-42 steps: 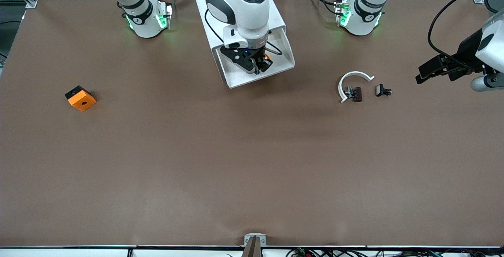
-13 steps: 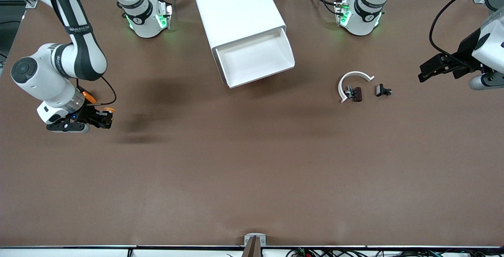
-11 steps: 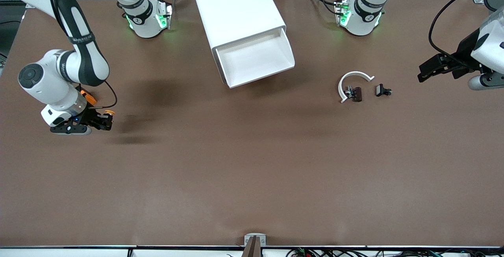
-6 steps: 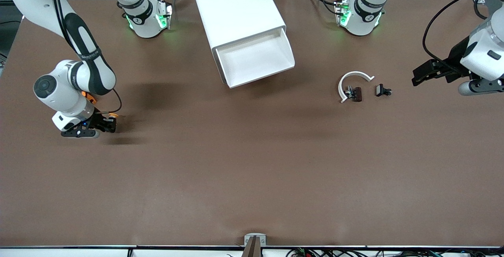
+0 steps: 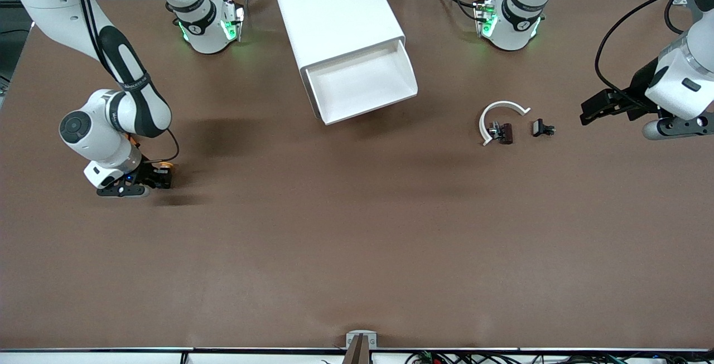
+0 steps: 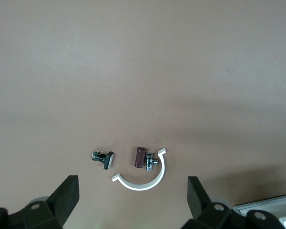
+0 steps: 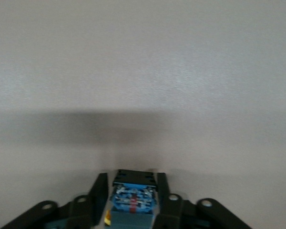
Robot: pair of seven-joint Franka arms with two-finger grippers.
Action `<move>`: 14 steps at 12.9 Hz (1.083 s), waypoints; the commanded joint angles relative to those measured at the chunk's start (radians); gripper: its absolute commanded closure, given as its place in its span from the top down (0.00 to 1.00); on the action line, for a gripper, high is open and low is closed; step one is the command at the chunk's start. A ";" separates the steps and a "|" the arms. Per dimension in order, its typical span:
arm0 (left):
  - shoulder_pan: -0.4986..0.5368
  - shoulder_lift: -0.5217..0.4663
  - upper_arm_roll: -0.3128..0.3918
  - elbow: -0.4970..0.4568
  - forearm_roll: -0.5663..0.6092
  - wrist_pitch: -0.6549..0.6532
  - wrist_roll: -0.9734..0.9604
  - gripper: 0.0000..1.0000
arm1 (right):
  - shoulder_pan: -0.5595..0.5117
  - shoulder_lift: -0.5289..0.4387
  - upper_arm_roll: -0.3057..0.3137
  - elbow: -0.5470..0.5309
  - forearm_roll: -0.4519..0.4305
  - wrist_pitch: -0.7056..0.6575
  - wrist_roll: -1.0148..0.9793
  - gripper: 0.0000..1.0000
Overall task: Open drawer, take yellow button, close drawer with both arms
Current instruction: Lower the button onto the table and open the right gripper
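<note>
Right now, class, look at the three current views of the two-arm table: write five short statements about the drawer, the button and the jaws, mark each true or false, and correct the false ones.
1. The drawer stands pulled open. True.
2. The button lies inside the drawer. False: the right gripper holds it, down at the right arm's end of the table.
3. The left gripper has its jaws apart and holds nothing. True.
4. The left gripper is at the drawer's front. False: it is over bare table at the left arm's end, beside the white curved ring.
5. The open drawer's tray shows nothing inside. True.
</note>
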 commanded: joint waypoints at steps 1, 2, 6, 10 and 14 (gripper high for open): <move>0.008 0.020 -0.006 0.038 0.025 0.001 0.005 1.00 | 0.005 -0.004 0.006 0.018 0.000 -0.012 -0.002 1.00; 0.008 0.025 -0.008 0.038 0.029 0.000 0.001 1.00 | 0.004 -0.012 0.006 0.021 0.000 -0.028 -0.004 1.00; 0.009 0.014 -0.014 0.000 0.029 -0.010 0.002 1.00 | 0.001 -0.107 0.003 0.130 0.000 -0.341 -0.002 1.00; 0.011 -0.061 -0.016 -0.084 0.031 0.006 0.004 1.00 | -0.030 -0.177 -0.003 0.303 0.000 -0.689 0.005 1.00; 0.011 -0.075 -0.016 -0.104 0.029 0.012 0.007 1.00 | -0.067 -0.226 -0.005 0.490 -0.003 -1.007 0.007 1.00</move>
